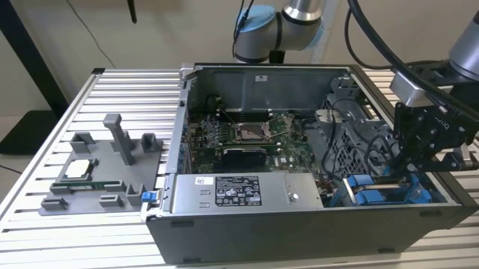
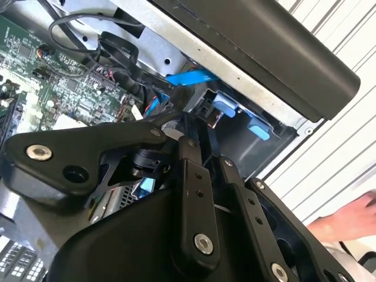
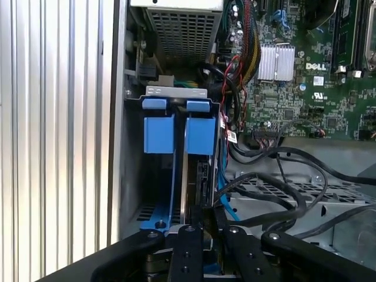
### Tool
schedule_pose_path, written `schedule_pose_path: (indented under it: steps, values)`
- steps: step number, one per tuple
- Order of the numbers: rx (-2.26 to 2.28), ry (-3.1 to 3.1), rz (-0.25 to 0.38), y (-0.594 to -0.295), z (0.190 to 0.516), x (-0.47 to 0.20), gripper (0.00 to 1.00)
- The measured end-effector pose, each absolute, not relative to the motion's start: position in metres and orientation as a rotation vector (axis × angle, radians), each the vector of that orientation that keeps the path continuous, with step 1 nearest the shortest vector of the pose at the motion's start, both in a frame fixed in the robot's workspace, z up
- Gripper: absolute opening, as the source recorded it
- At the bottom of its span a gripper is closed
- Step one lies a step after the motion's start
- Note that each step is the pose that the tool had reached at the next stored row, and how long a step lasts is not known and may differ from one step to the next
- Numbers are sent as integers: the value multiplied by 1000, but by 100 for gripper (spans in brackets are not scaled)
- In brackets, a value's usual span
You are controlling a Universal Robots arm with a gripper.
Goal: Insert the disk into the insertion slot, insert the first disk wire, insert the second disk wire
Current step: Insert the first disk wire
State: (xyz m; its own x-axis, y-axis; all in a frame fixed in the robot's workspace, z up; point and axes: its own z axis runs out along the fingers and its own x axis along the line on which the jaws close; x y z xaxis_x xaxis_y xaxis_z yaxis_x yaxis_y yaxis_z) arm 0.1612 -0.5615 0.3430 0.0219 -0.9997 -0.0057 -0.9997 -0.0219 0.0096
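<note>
Gripper (image 3: 204,216), pinched narrow, meets the disk (image 3: 198,173) in the slot (image 3: 175,91). Step 1 seems done; the disk wire's plug needs a straight push.

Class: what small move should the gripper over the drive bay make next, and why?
Probably a short, straight push of the wire's plug onto the disk's connector: in the first wrist view the gripper sits at the end of the disk, which stands edge-on, aligned with the slot.
</note>
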Motion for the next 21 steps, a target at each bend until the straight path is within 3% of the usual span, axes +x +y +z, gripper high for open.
schedule_pose_path:
  steps: [21]
  values:
    - [2218, -2220, -18, -561, 330, 161, 0]
